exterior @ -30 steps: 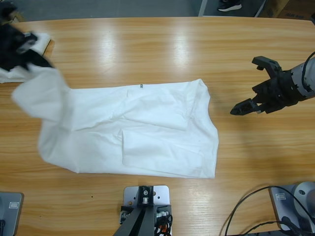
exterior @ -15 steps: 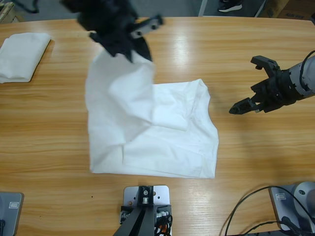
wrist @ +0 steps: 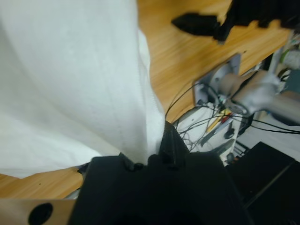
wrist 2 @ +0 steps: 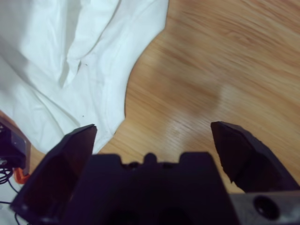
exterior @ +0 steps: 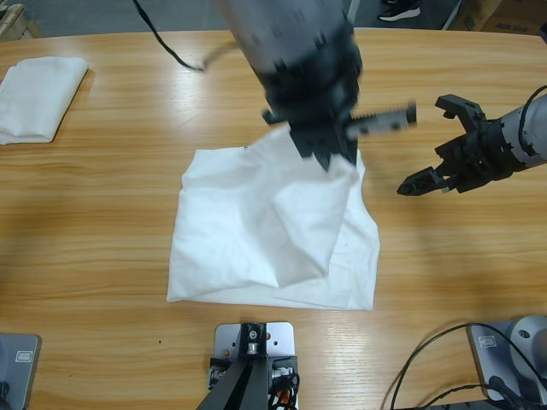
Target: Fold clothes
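High view: white T-shirt (exterior: 265,243) spread at the middle of the wooden table (exterior: 102,205), one layer lifted and draped back over the rest toward the right. Left tool (exterior: 323,149) down from the top over the shirt's upper right part, clamped on a raised fold of the fabric. Right tool (exterior: 436,149) in from the right edge, jaws spread wide, near the shirt's right edge but apart from it, over bare wood. Second folded white garment (exterior: 38,96) at the table's upper left, well apart.

Left wrist view: jaws pinched together on the shirt (wrist: 79,79), cloth hanging away from them in a broad sheet; right tool (wrist: 225,21) at the top.

Right wrist view: right tool (wrist 2: 152,140) with jaws wide apart, nothing between them; shirt's hem (wrist 2: 93,70) at left on the table (wrist 2: 225,61).
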Motion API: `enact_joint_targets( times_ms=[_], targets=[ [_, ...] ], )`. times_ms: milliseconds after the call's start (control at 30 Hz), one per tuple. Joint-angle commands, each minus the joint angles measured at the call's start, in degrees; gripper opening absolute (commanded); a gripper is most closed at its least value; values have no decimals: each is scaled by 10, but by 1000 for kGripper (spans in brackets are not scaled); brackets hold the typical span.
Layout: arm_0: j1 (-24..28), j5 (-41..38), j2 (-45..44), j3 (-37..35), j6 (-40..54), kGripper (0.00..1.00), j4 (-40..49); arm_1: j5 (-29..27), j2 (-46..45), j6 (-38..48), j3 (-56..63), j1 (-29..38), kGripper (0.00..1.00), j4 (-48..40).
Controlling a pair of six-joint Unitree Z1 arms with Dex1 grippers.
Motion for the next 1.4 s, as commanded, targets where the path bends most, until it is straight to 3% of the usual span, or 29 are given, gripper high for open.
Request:
enact_joint_targets(
  times_ms=[33, 233, 267, 300, 333, 600, 767, 933, 1067, 1200, 1400],
  targets=[
    [-21, -13, 88, -42, 5, 0, 23, 4, 12, 8, 19, -8, 1000, -3],
    [-17, -11, 115, -94, -6, 0, 27, 4, 14, 9, 20, -8, 1000, -3],
    [-17, -9, 124, -120, -18, 195, 27, 4, 15, 9, 20, -8, 1000, -3],
    [-17, -8, 132, -142, -24, 807, 28, 4, 15, 9, 20, -8, 1000, -3],
    [-17, 2, 134, -156, -34, 973, 28, 4, 15, 9, 21, -8, 1000, -3],
    [-7, 71, 144, -282, -67, 973, 24, 4, 16, 9, 27, -8, 1000, -8],
    [15, 87, 127, -288, -62, 1000, 87, 11, 7, 9, 24, -8, 1000, -7],
    [34, 95, 67, -175, -33, 954, 94, 1, -36, 30, 7, 17, 1000, 30],
    [35, 119, 10, -51, -18, 954, 93, -125, -25, 154, -33, 169, 1000, 32],
    [42, 142, -45, 77, -11, 959, 86, -172, 31, 217, -109, 231, 1000, 80],
    [84, 137, -176, 394, -7, 954, -110, -163, 107, 183, -237, 273, 1000, 152]
  ],
)
